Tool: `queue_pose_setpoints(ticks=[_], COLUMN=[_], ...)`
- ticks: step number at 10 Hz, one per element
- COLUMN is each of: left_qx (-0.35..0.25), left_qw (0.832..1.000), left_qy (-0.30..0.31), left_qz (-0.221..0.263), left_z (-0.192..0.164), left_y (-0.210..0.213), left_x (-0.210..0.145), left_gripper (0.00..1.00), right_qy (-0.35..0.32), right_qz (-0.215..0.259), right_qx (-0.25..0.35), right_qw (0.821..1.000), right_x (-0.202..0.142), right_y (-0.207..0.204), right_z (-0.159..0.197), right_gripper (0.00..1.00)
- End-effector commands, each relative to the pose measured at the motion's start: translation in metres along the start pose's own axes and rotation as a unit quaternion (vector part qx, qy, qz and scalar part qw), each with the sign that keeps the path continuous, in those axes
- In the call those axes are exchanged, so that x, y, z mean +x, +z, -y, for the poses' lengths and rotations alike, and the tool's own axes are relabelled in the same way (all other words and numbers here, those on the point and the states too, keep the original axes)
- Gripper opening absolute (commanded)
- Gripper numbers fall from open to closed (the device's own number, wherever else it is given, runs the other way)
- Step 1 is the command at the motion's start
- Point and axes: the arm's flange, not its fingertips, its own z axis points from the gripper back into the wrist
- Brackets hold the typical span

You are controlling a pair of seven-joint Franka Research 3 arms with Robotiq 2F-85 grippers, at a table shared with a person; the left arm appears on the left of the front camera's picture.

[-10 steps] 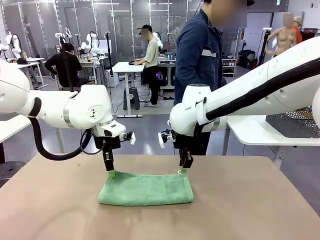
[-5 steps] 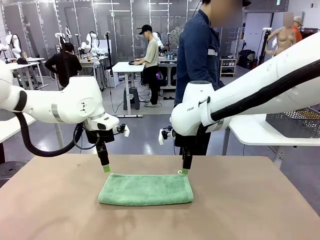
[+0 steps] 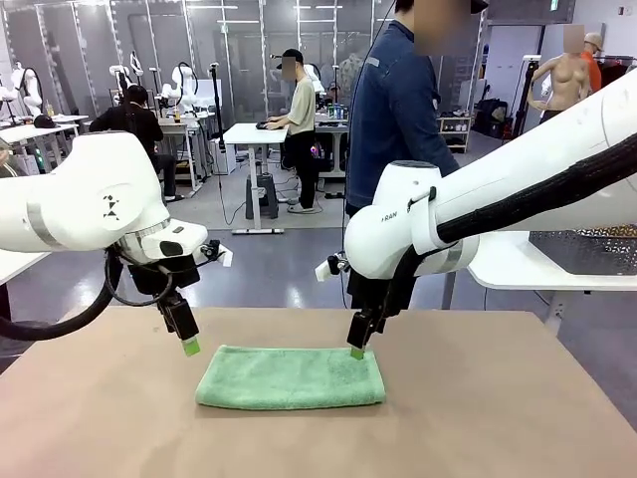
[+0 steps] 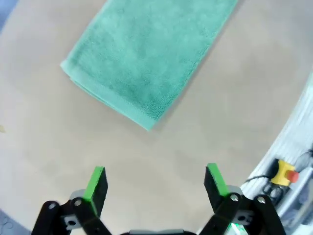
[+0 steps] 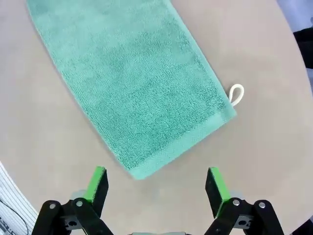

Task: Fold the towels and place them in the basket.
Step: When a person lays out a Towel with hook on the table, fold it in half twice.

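The left claw [image 3: 189,346] has been drawn away from the left end of the mint green terry towel [image 3: 289,376] and now hangs just beside it, above the brown table [image 3: 498,418]. The right claw [image 3: 356,350] has been opened, and its tips are poised at the towel's far right corner. In the wrist views both claws are seen spread wide and empty. The towel lies folded into a long band in the middle of the table, with its white corner loop [image 5: 236,93] exposed. The fold is judged complete. Transfer into the dark grey wire-mesh basket [image 3: 587,254], which stands on a white side table well apart to the right, is not yet done.
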Motion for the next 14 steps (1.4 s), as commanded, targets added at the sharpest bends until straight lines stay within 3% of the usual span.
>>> queue_pose_setpoints(ticks=[1, 4, 6, 9, 13, 14], left_qx=[0.002, -0.002, 0.051, 0.061, 0.099, 0.101], left_qw=[1.000, 1.000, 0.998, 0.995, 0.988, 0.988], left_qy=[-0.004, -0.001, 0.025, 0.057, 0.096, 0.099], left_qz=[-0.006, -0.002, 0.040, 0.053, 0.068, 0.070], left_z=[-0.014, -0.007, 0.002, 0.029, 0.078, 0.090], left_y=[-0.004, -0.005, 0.059, 0.128, 0.242, 0.268], left_x=[0.016, 0.007, -0.021, -0.065, -0.111, -0.123], left_gripper=[1.00, 1.00, 1.00, 1.00, 1.00, 1.00], right_qy=[0.022, 0.008, -0.141, -0.277, -0.362, -0.369], right_qz=[-0.012, -0.005, 0.018, 0.029, -0.007, -0.018], right_qx=[-0.003, -0.002, 0.042, -0.006, -0.075, -0.065], right_qw=[1.000, 1.000, 0.989, 0.960, 0.929, 0.927], right_x=[0.004, 0.001, 0.001, -0.008, -0.004, -0.004], right_y=[-0.001, -0.001, -0.014, -0.029, -0.048, -0.055], right_z=[0.005, 0.001, 0.012, 0.018, 0.014, 0.016], right_gripper=[1.00, 1.00, 1.00, 1.00, 1.00, 1.00])
